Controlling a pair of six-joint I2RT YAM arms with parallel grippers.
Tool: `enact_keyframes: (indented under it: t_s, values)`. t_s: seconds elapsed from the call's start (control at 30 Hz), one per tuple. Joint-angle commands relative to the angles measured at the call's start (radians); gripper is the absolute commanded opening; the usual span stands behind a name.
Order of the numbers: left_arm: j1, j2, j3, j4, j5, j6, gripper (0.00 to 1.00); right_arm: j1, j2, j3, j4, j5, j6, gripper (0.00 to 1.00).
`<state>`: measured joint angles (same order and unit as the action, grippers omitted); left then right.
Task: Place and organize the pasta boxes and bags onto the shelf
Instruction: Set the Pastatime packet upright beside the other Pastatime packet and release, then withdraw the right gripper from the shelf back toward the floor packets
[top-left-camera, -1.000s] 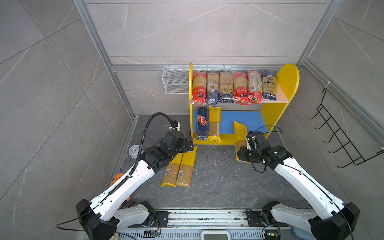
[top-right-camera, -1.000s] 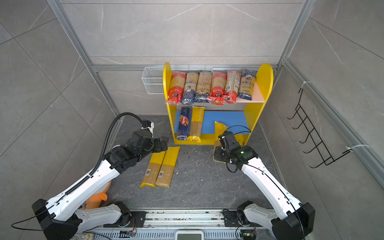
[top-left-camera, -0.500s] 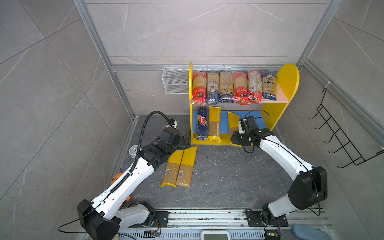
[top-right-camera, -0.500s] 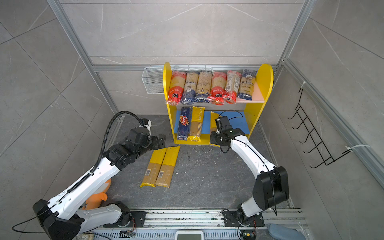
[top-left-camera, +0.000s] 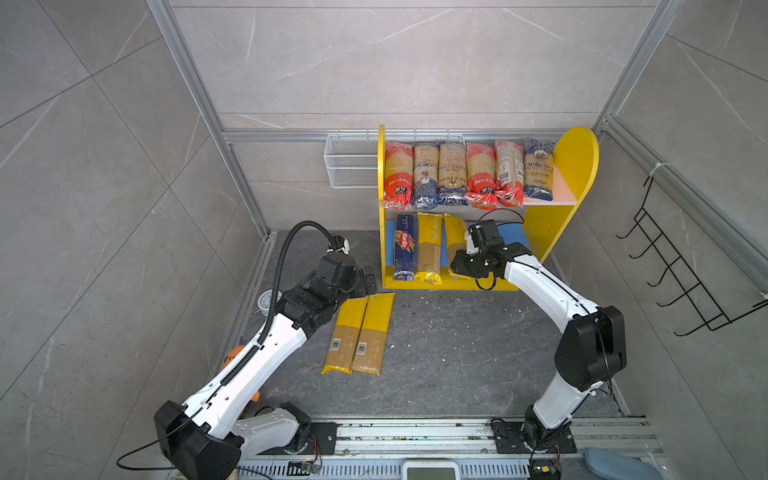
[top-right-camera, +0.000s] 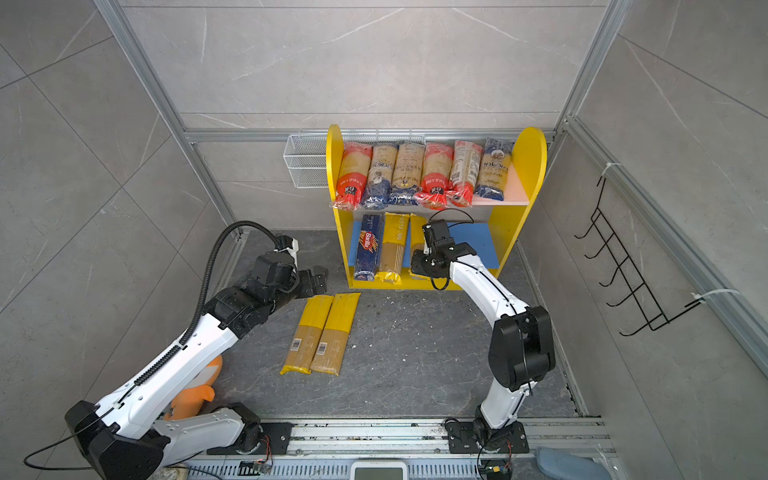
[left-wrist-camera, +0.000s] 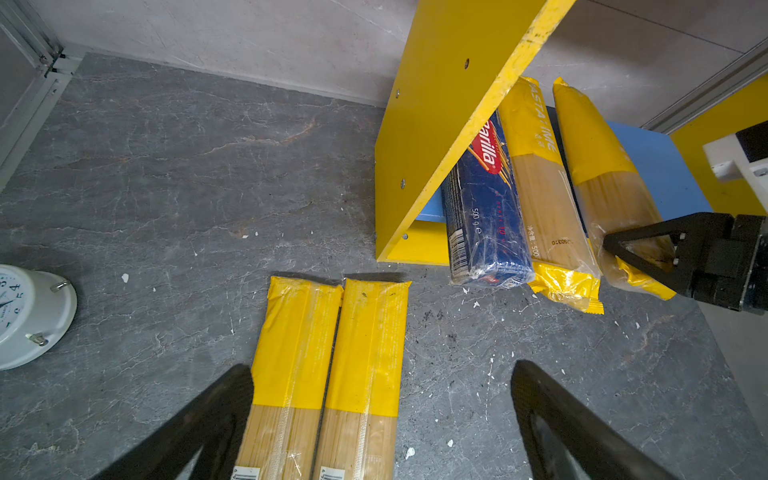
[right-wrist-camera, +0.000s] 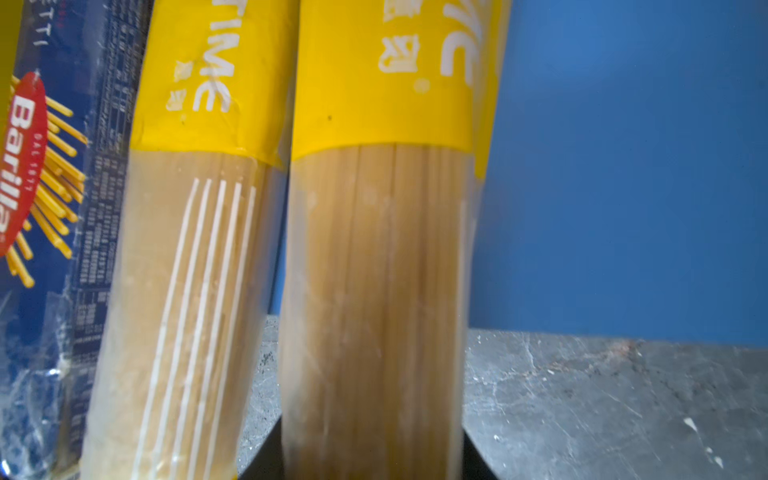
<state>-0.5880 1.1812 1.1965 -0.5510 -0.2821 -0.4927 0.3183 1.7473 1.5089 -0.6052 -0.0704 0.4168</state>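
The shelf (top-left-camera: 577, 166) has yellow sides, a pink upper board with several spaghetti bags in a row, and a blue lower board (right-wrist-camera: 623, 166). On the lower board lie a dark-blue Barilla box (top-left-camera: 405, 251) and a yellow-ended bag (top-left-camera: 429, 249). My right gripper (top-left-camera: 459, 266) is shut on the near end of a third yellow-ended bag (right-wrist-camera: 374, 270). That bag's far end rests on the blue board beside its neighbour (right-wrist-camera: 178, 270). Two more yellow-ended bags (left-wrist-camera: 297, 345) (left-wrist-camera: 370, 345) lie side by side on the floor. My left gripper (left-wrist-camera: 380, 374) hovers open over their far ends, holding nothing.
A white wire basket (top-left-camera: 351, 166) hangs left of the shelf on the back wall. A black hook rack (top-left-camera: 681, 270) is on the right wall. A white alarm clock (left-wrist-camera: 29, 316) lies on the floor at the left, with an orange toy (top-right-camera: 195, 386) nearer the arm bases.
My right gripper has carried its yellow-ended bag from the floor in front of the shelf onto the lower board, next to the other yellow bag. The left gripper has shifted slightly to the left.
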Motion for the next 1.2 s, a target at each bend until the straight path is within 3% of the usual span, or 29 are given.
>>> enact_keyframes:
  t_s: [0.0, 0.23, 0.27, 0.33, 0.4, 0.47, 0.57, 0.93, 1.17]
  values:
    - [0.011, -0.025, -0.01, 0.025, 0.008, 0.025, 1.0, -0.002, 0.013, 0.063, 0.099, -0.013, -0.018, 0.0]
    - [0.019, -0.047, -0.024, 0.021, 0.008, 0.021, 1.0, -0.002, 0.047, 0.08, 0.093, -0.048, -0.003, 0.0]
    - [0.018, -0.05, -0.028, 0.02, 0.008, 0.022, 1.0, -0.003, 0.046, 0.082, 0.09, -0.053, -0.001, 0.04]
    - [0.019, -0.056, -0.032, 0.018, 0.009, 0.019, 1.0, -0.002, 0.041, 0.076, 0.088, -0.058, 0.005, 0.22]
    - [0.019, -0.061, -0.035, 0.017, 0.009, 0.02, 1.0, -0.002, 0.026, 0.065, 0.09, -0.057, 0.008, 0.48]
    - [0.02, -0.067, -0.035, 0.015, 0.009, 0.02, 1.0, -0.002, 0.002, 0.05, 0.091, -0.046, 0.008, 0.63]
    - [0.021, -0.075, -0.04, 0.016, 0.012, 0.019, 1.0, -0.002, -0.03, 0.034, 0.083, -0.033, 0.006, 0.75]
    - [0.022, -0.123, -0.063, 0.012, 0.035, 0.0, 1.0, -0.002, -0.139, -0.049, 0.029, -0.021, 0.01, 0.8]
    - [0.022, -0.187, -0.082, -0.016, 0.05, -0.025, 1.0, 0.0, -0.234, -0.177, 0.019, -0.082, 0.039, 0.8]
